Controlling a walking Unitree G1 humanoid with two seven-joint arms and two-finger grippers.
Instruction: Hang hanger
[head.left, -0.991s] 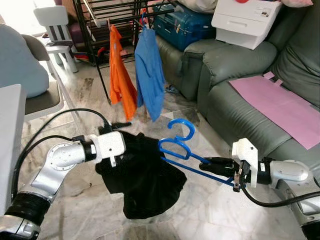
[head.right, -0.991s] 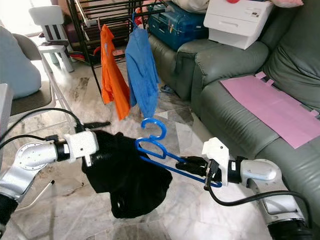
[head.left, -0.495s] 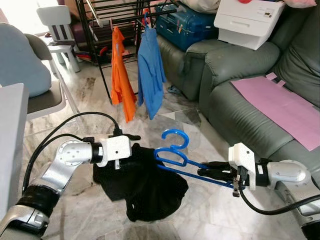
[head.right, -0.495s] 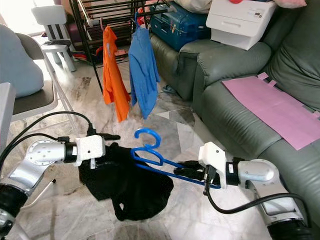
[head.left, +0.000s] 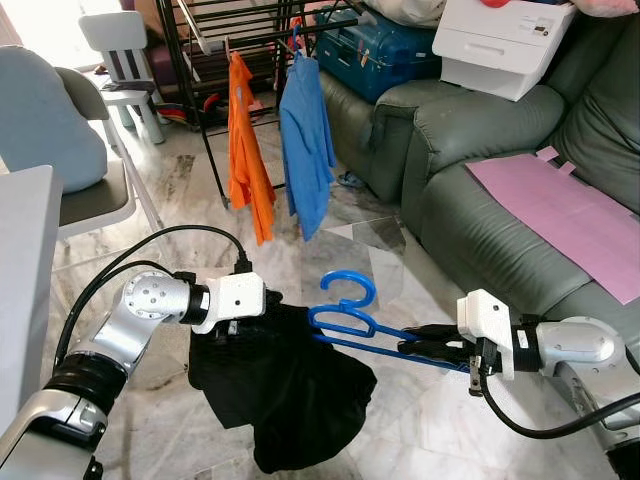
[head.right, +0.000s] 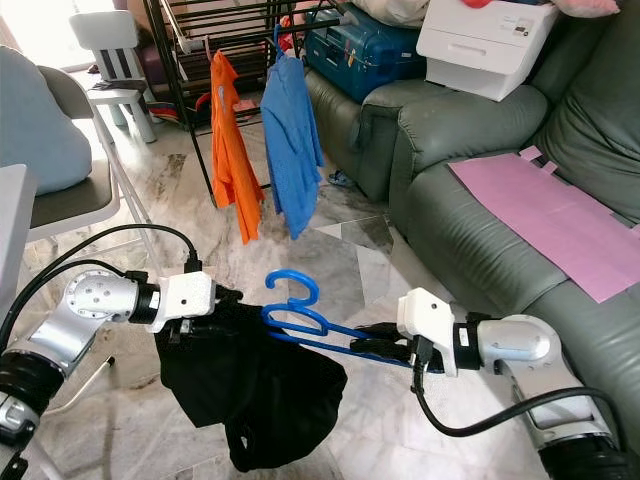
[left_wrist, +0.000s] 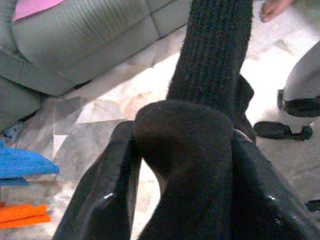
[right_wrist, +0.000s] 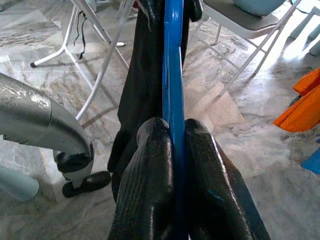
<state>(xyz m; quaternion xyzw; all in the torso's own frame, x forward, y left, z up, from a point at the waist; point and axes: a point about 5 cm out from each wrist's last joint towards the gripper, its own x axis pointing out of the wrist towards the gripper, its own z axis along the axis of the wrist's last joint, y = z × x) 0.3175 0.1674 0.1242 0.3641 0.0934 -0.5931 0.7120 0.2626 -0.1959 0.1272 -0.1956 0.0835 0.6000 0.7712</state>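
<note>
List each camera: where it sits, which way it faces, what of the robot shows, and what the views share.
Left eye view: on the head, looking forward and down; both silver arms, the left gripper in the black garment, the right gripper on the blue hanger.
Right eye view: the same scene, shifted slightly.
Left wrist view: along the left fingers, clamped on black fabric.
Right wrist view: along the right fingers, pinching the hanger's bar, the left arm beyond.
Shared: the garment, and the hanger in all but the left wrist view.

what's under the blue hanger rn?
A black garment droops below the blue hanger, pinched by the left end effector; the right end effector clamps the hanger's bar. Marble floor lies beneath. The hanger's far end is hidden in the cloth.
</note>
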